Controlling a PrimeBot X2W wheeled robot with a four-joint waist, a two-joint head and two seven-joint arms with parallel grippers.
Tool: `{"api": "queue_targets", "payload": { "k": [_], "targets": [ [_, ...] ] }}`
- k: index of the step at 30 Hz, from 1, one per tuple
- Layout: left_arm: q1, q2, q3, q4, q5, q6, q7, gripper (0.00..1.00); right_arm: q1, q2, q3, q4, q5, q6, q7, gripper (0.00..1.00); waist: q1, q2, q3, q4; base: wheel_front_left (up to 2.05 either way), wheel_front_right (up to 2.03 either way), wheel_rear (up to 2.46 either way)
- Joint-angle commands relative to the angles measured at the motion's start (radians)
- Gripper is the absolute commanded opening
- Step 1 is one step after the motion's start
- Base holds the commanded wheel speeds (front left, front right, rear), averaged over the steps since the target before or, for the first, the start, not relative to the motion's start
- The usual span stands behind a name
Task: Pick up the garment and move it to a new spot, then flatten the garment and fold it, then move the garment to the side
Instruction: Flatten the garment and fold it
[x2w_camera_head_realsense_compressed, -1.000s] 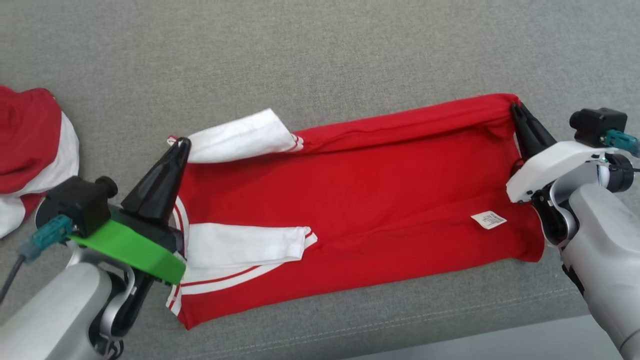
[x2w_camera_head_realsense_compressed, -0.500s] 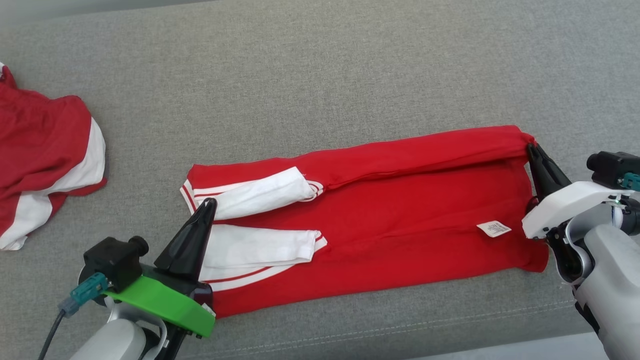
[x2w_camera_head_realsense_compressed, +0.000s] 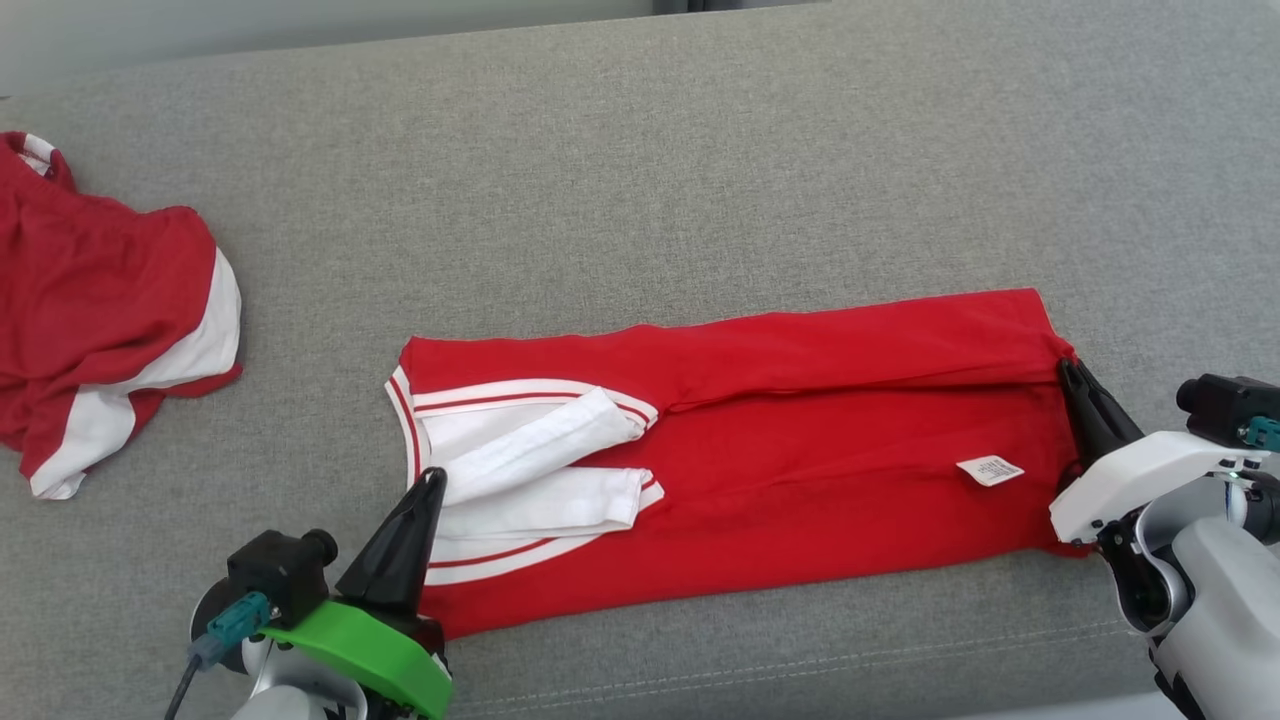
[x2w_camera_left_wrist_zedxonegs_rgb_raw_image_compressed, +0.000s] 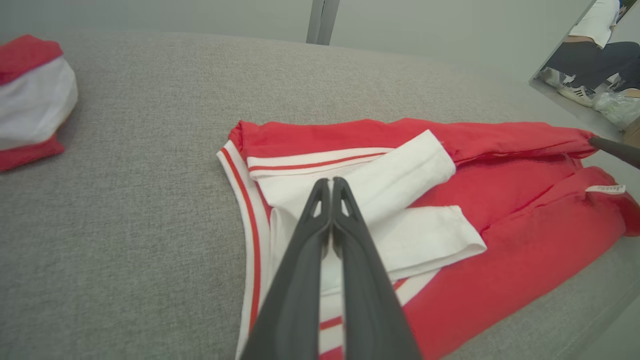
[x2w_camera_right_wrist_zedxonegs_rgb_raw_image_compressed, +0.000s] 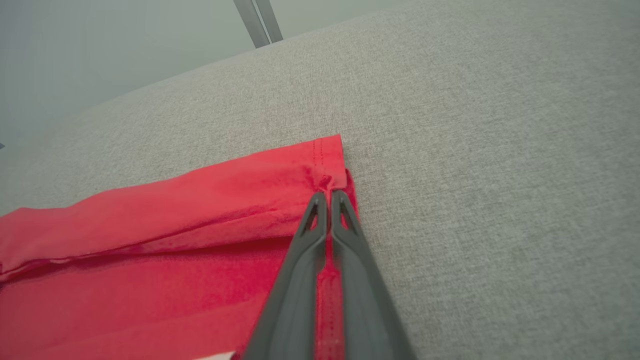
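My left gripper (x2w_camera_head_realsense_compressed: 432, 478) closed and right gripper (x2w_camera_head_realsense_compressed: 1066, 368) pinching the garment (x2w_camera_head_realsense_compressed: 820, 450) at its hem, I should lay both ends down level.

so in front of me there's a grey fabric cushion (x2w_camera_head_realsense_compressed: 640, 180), with a stitched seam (x2w_camera_head_realsense_compressed: 800, 665) running along my near edge. lying flat on it is the red garment (x2w_camera_head_realsense_compressed: 800, 470), folded lengthwise, its white sleeves (x2w_camera_head_realsense_compressed: 545, 500) tucked on top at my left end. another red and white garment (x2w_camera_head_realsense_compressed: 100, 300) sits crumpled well off to my left.
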Motion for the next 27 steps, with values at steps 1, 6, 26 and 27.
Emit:
{"api": "queue_targets", "payload": {
  "k": [1,6,26,27],
  "targets": [
    [0.018,-0.013,0.010,0.014,0.010,-0.008,-0.002,0.00,0.016,0.002,0.002,0.004,0.008,-0.001,-0.003,0.00,0.0000,-0.0001,-0.005,0.000,0.00,0.00,0.00],
    [0.024,-0.058,0.047,0.077,0.032,-0.040,-0.003,0.00,0.017,0.004,0.010,0.020,0.004,-0.001,-0.003,0.00,0.0000,-0.0001,-0.013,0.001,0.00,0.00,0.00],
    [0.055,-0.178,0.178,0.160,0.143,-0.097,-0.003,1.00,0.048,0.033,-0.067,0.011,-0.061,-0.001,-0.003,1.00,0.0000,-0.0001,-0.036,0.016,0.00,0.00,0.00],
    [0.059,-0.183,0.191,0.155,0.153,-0.095,-0.003,1.00,0.053,0.036,-0.076,0.002,-0.067,-0.001,-0.003,1.00,0.0000,-0.0001,-0.037,0.017,0.00,0.00,0.00]
  ]
}}
